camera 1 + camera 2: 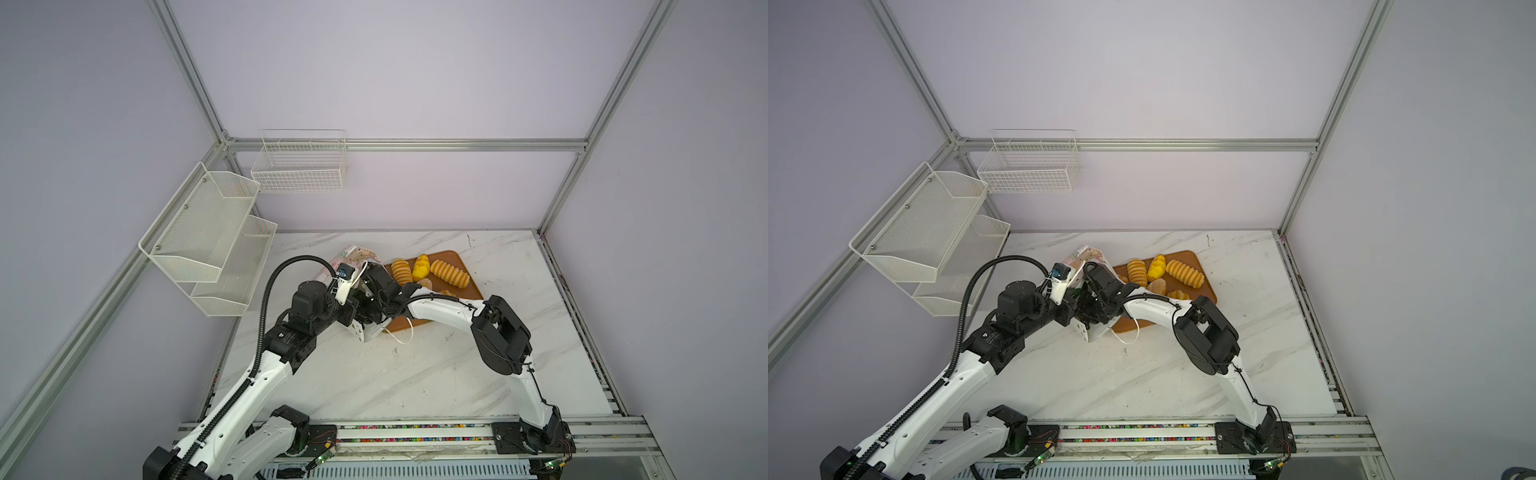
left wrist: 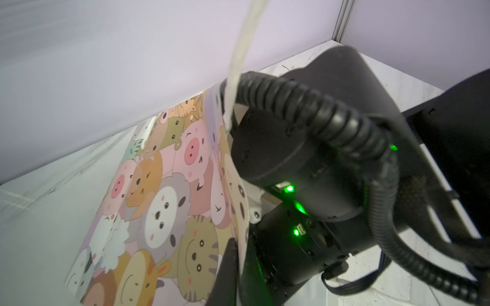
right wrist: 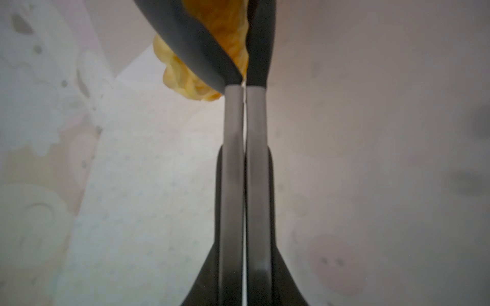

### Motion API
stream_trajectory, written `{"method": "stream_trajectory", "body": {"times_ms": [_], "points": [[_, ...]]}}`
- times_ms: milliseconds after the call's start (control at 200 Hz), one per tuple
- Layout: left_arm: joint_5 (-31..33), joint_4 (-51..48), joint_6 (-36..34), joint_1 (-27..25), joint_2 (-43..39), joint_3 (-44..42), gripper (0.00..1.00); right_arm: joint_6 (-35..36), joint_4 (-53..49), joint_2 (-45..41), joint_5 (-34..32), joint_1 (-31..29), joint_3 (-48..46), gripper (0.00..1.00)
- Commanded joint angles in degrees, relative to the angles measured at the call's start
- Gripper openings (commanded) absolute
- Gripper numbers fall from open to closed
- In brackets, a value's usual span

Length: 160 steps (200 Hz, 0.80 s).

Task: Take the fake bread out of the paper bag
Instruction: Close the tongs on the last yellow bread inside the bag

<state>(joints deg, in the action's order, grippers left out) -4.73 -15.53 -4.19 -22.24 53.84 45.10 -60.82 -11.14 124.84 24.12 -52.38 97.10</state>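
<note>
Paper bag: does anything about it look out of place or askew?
Yes. The paper bag is held by its rim in the left gripper, and one white cord handle trails loose over the tray's edge.

A flat orange-brown tray (image 1: pixel 455 257) lies toward the back of a white marble-patterned tabletop (image 1: pixel 415 374). A white wire basket (image 1: pixel 299 166) hangs on the pale lilac back wall. A two-tier white mesh shelf (image 1: pixel 208 237) hangs on the left wall, beside aluminium framing (image 1: pixel 407 144).
</note>
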Motion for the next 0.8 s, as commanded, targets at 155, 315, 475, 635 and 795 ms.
{"method": "stream_trajectory", "body": {"times_ms": [155, 315, 475, 635, 795], "points": [[1.41, -0.18, -1.26, -0.52, -0.88, -0.12, 0.0, 2.96, -0.77, -5.53, -3.91, 0.28, 0.13, 0.0], [3.94, -0.18, -1.26, -0.52, -0.24, 0.6, 0.0, 4.81, -3.05, -8.41, -6.23, 0.21, -0.82, 0.0], [7.04, 0.18, -0.66, -0.52, 0.54, 1.18, 0.0, 5.93, -4.33, -11.04, -7.4, -0.22, -2.38, 0.0], [8.81, 0.44, -0.71, -0.48, 0.91, 1.43, 0.0, 6.15, -4.68, -13.73, -8.1, -0.85, -5.09, 0.0], [9.37, 0.92, -0.69, -0.53, 1.17, 1.32, 0.0, 6.23, -4.9, -15.95, -8.65, -1.32, -7.96, 0.0]]}}
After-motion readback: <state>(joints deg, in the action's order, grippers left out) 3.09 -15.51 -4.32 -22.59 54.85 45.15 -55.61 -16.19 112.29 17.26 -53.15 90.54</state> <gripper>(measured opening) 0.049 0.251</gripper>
